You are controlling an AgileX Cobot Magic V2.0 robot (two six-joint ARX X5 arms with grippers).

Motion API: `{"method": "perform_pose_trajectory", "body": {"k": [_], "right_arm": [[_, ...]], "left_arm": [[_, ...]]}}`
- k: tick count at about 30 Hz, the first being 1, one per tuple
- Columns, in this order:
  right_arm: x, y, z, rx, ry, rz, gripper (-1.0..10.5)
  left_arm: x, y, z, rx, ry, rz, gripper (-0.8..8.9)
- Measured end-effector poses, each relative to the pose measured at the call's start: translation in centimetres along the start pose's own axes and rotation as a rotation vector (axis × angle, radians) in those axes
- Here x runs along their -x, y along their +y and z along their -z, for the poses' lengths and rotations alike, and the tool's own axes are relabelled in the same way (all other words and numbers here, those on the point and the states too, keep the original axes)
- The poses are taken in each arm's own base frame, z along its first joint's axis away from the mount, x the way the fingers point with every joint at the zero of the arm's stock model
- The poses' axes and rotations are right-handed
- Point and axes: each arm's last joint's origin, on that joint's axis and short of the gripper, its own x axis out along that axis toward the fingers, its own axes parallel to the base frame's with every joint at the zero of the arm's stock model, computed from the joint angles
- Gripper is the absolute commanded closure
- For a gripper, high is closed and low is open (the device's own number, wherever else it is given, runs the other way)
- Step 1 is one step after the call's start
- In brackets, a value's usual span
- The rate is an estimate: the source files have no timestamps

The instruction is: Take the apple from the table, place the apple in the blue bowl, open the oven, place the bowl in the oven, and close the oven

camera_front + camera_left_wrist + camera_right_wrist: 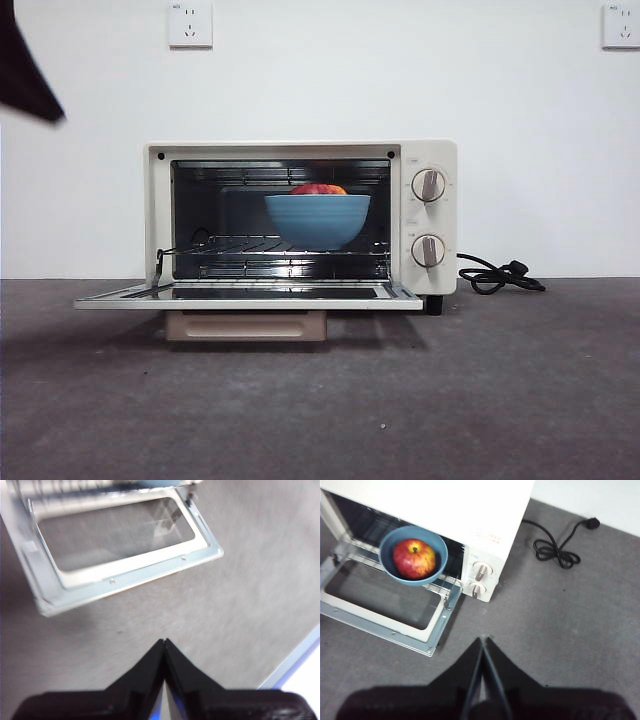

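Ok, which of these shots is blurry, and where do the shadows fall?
Left wrist view: soft and smeared, the oven door blurred. Right wrist view: sharp on the apple and blue bowl. Front view: crisp, a shadow on the table under the open door, and the oven cavity dark.

Cream-white oven (300, 225), dark inside, with a silvery door frame (385, 625) and beige handle (246, 326). Light-blue bowl (413, 555) holds a red apple (414, 558) streaked yellow-orange. Mottled dark grey worktop (500, 400); black cord (557, 550).
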Motion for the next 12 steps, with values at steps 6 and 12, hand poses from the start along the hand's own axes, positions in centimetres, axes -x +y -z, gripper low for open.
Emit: {"method": "perform_pose_trajectory", "body": {"k": [6, 12], "right_arm": [[3.2, -1.5, 1.2, -0.025, -0.071, -0.017, 9.5], [5.5, -2.6, 2.1, -0.050, -0.129, -0.024, 9.5]], "left_arm": [[-3.1, 4.5, 2.5, 0.239, 0.040, 0.071, 8.21], [-4.9, 7.1, 3.5, 0.323, 0.088, -0.004, 8.21]]}}
